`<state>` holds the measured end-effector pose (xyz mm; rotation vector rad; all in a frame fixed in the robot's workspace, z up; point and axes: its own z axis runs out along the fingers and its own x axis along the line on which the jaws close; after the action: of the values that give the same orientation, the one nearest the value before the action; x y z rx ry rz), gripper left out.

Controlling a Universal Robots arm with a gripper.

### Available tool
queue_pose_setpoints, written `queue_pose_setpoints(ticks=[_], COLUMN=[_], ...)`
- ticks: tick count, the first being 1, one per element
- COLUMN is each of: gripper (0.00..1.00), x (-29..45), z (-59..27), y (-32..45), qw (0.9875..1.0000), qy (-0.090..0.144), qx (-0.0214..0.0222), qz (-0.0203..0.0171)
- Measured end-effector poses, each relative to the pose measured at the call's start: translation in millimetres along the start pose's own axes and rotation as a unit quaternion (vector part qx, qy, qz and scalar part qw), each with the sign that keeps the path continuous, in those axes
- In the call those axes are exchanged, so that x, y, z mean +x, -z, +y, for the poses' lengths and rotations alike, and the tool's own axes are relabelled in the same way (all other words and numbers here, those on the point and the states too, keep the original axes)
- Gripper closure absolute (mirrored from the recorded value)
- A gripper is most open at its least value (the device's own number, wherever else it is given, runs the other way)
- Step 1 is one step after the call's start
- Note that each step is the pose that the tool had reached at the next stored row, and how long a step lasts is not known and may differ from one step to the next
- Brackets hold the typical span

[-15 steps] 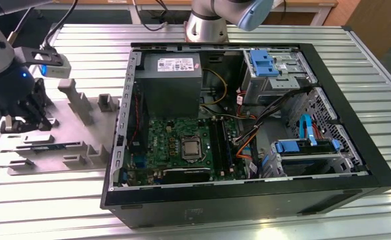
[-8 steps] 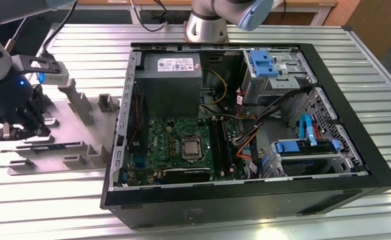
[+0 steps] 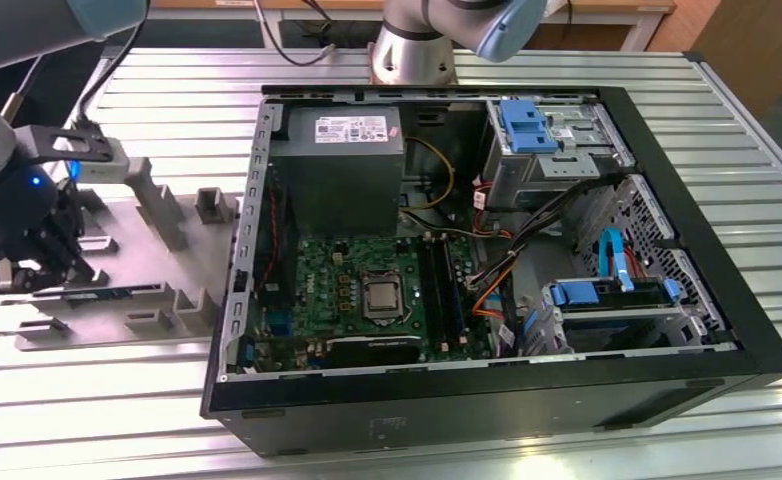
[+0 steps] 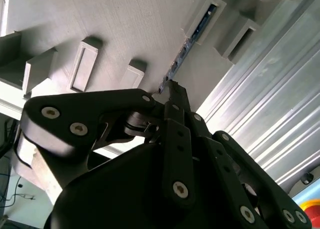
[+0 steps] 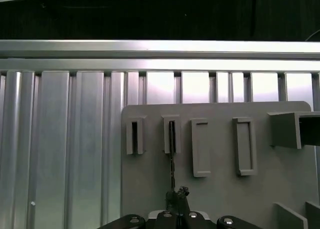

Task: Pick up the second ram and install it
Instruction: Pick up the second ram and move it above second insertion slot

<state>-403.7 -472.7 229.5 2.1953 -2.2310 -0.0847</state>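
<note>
The second ram (image 3: 114,294) is a slim blue-green stick standing on edge in a slot of the grey holder plate (image 3: 164,230), at the exterior view's left. My gripper (image 3: 28,278) hangs low over that plate at the stick's near end. In both wrist views the black fingertips (image 4: 173,95) are closed together on the end of the ram (image 4: 192,36), which runs from them into a raised slot block. The ram's thin edge (image 5: 172,156) shows as a dark line leading to the gripper (image 5: 178,194).
An open black computer case (image 3: 711,300) lies on the slatted metal table (image 3: 765,150), with the green motherboard (image 3: 344,270), memory slots (image 3: 441,285), power supply (image 3: 344,150) and cables inside. The holder plate carries several raised blocks (image 3: 151,195). A second arm's base (image 3: 411,45) stands behind the case.
</note>
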Motion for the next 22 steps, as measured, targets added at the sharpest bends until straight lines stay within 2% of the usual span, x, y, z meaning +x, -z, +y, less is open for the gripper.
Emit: queue_pose_setpoints(ticks=[6,13,14,15,16,18,19,22], gripper=[0.89,0.89,0.84,0.84,0.77,0.77,0.70,0.70], x=[2.4,2.4,2.4,2.4,2.5,2.6,2.6,2.6], z=[2.1,2.2,2.2,2.2,2.2,2.2,2.3,2.4], y=[-9.6,-10.1,-10.1,-10.2,-10.2,-10.2,-10.5,-13.7], qw=[1.0000,1.0000,1.0000,1.0000,1.0000,1.0000,1.0000,0.9998], qy=[0.000,0.000,0.000,0.000,0.000,0.000,0.000,0.018], qx=[0.0001,0.0000,0.0000,0.0001,0.0000,0.0000,0.0001,-0.0005], qz=[0.0000,0.0001,0.0001,0.0000,0.0001,0.0008,0.0013,0.0022])
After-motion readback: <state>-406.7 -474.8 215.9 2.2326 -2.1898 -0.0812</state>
